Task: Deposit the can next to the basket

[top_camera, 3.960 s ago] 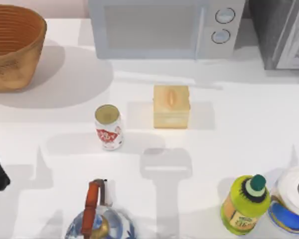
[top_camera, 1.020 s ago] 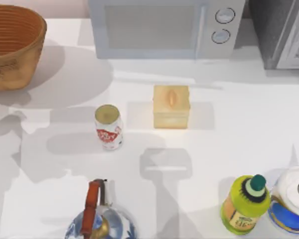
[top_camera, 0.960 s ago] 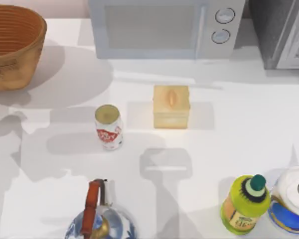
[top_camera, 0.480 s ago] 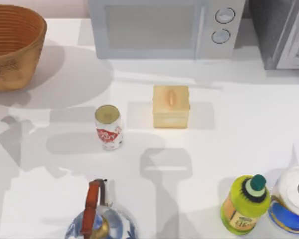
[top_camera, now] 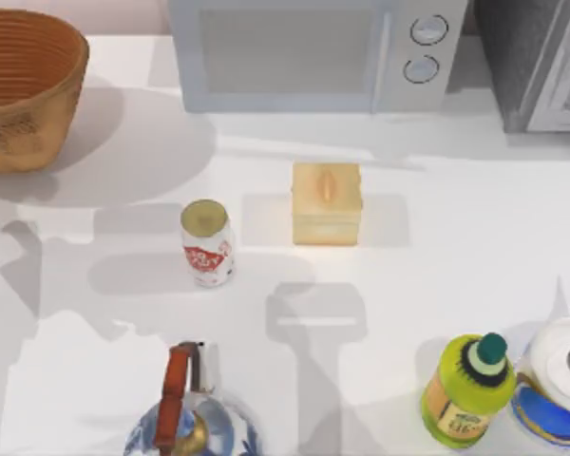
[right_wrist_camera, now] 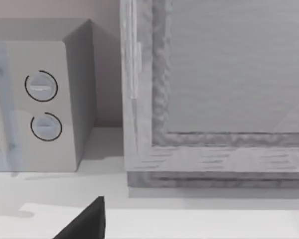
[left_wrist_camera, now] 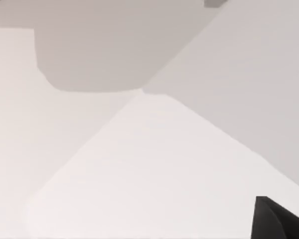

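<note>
Silver-white can upright — well apart from wicker basket

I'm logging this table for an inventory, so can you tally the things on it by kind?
Can: 1
Basket: 1
Microwave: 1
Tan box: 1
Kettle: 1
Yellow-green bottle: 1
Paper roll: 1
Grey cabinet: 1
Total: 8

The white table bears a basket, can, microwave, yellow box, bottle and kettle.
</note>
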### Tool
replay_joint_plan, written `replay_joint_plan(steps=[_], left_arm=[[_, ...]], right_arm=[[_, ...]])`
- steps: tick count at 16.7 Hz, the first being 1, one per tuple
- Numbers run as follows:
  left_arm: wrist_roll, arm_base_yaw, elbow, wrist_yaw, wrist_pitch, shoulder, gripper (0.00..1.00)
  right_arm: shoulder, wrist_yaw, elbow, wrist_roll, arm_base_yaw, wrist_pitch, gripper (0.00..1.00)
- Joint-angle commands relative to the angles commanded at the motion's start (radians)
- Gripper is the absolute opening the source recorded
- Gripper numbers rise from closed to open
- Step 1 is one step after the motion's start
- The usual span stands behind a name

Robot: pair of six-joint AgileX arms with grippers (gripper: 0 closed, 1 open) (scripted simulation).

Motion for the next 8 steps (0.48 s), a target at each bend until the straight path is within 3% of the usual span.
replay_joint_plan(steps=[5,8], left_arm=[[-0.011,-0.009,0.003,0.0,-0.002,0.0,0.0],[-0.106,-0.06,0.033,0.0,-0.017,0.02,0.0]], right_arm=[[0.0,0.0,0.0,0.0,0.0,0.0,1.0],[0.0,0.0,0.0,0.0,0.0,0.0,1.0]])
